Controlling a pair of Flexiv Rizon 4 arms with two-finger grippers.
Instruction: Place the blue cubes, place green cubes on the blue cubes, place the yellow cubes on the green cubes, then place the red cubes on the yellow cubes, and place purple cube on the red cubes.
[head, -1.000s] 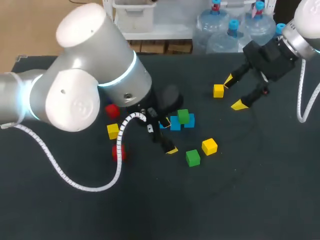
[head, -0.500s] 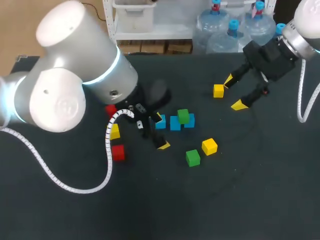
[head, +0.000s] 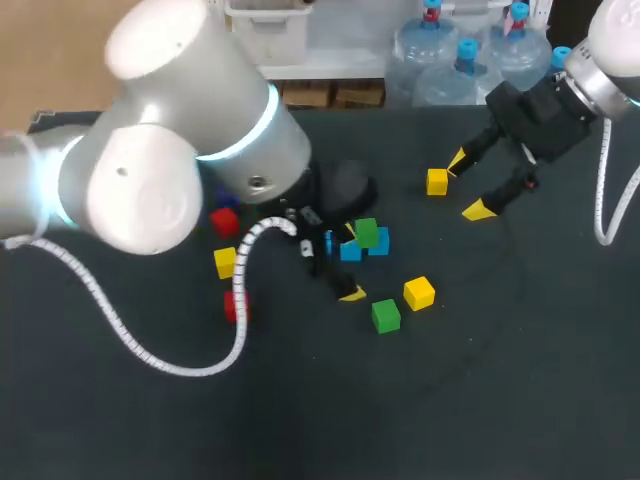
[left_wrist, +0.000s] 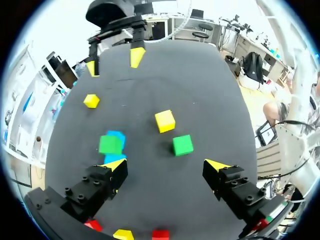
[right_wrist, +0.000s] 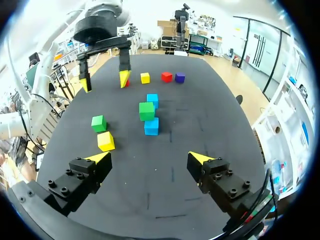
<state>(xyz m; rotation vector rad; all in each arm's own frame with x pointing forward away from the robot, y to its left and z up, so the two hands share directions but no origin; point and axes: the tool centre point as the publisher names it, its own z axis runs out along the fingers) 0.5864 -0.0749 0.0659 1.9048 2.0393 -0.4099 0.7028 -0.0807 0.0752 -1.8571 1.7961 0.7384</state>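
A green cube (head: 366, 233) sits atop a short row of blue cubes (head: 379, 244) at the middle of the dark table (head: 500, 380), just beside one yellow fingertip of the left gripper (head: 351, 264). That gripper's fingers are spread wide, with nothing between them. In the left wrist view the stack lies just ahead of one finger, and a blue cube is right at its tip; whether they touch cannot be told.

Ahead of the gap between the fingers lies a loose green cube (head: 385, 315), nearer the other finger. A yellow cube (head: 419, 292) lies just past it, close but apart.

Behind the left gripper, under its wrist and cable, lie a second yellow cube (head: 225, 262) and two red cubes (head: 224, 220). A purple cube (right_wrist: 180, 77) lies on that side as well, and the right wrist view shows it next to one of the red cubes.

The right gripper (head: 468, 185) hangs well apart from the stack, its fingers likewise spread and holding nothing. In the head view a third yellow cube (head: 437, 181) lies just beside one of its fingertips, outside the gap. From the right wrist camera, the blue-and-green stack is straight ahead of the open fingers, with the left gripper beyond it.
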